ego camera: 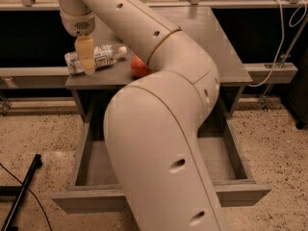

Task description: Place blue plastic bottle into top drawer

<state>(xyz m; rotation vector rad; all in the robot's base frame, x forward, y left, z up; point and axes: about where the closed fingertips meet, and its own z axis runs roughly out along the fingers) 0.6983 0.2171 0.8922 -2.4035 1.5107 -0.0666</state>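
Grey table [211, 42]: my gripper [86, 64] hangs at the blue plastic bottle [107, 54] lying on it, closure I cannot tell; grasping comes next, top drawer [240, 194] open below.

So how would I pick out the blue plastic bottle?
On the grey table above the open top drawer, look at the near left corner. The blue plastic bottle lies on its side there, right at the claw: clear with a printed label, unlike the round orange fruit beside it.
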